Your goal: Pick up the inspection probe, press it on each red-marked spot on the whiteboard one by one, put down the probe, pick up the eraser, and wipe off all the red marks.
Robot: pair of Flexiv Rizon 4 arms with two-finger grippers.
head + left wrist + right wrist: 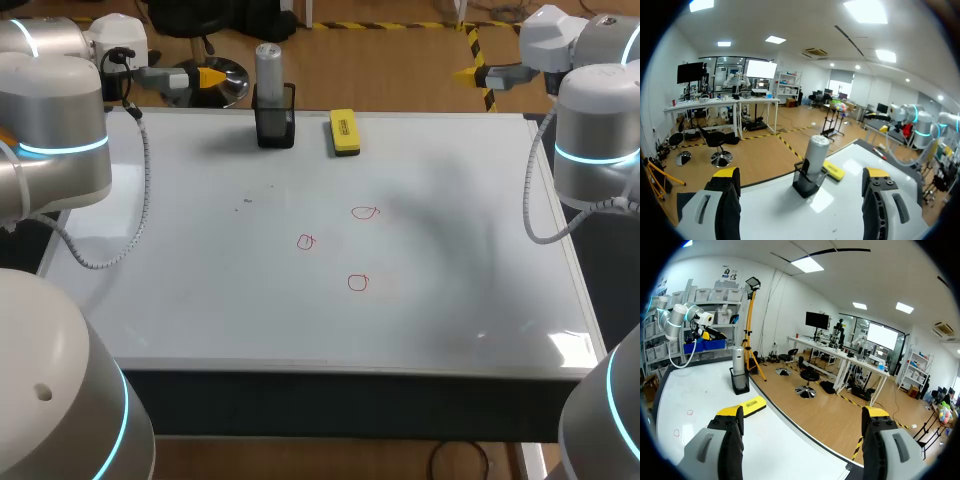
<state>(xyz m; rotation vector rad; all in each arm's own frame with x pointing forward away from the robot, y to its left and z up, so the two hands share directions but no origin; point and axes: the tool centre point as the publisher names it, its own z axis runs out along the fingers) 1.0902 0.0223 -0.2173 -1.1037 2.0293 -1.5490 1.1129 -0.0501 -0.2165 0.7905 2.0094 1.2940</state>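
Inspection probe (pixel 268 65): upright in black holder (pixel 275 128), yellow eraser (pixel 344 132) just beside.
Left gripper (pixel 205 77): fingers spread, empty, near probe.
Right gripper (pixel 472 73): spread, empty.
Risk: off-centre grasp could tip holder or nudge eraser.

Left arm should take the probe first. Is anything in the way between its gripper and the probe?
Nothing visible does. The left gripper is open near the whiteboard's far edge, with only bare board between it and the probe, upright in its black holder. The eraser lies on the holder's other side.
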